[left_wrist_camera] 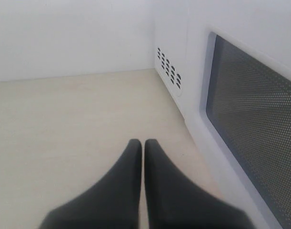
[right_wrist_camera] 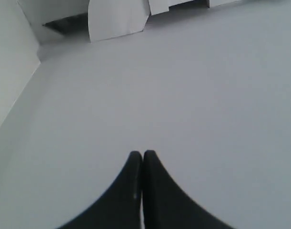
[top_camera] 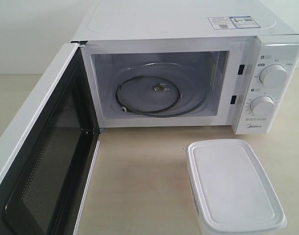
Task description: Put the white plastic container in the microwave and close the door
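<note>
The white plastic container stands lidded on the table at the front right, in front of the microwave. The microwave's cavity is bare except for its roller ring and centre coupler. The door is swung wide open toward the front left, its mesh window facing inward. Neither arm shows in the exterior view. My left gripper is shut and empty over the table, beside the door's outer face. Against a plain pale surface, my right gripper is shut with nothing in it.
Two dials sit on the microwave's right panel. Side vents of the microwave show in the left wrist view. Bare beige tabletop lies between the open door and the container.
</note>
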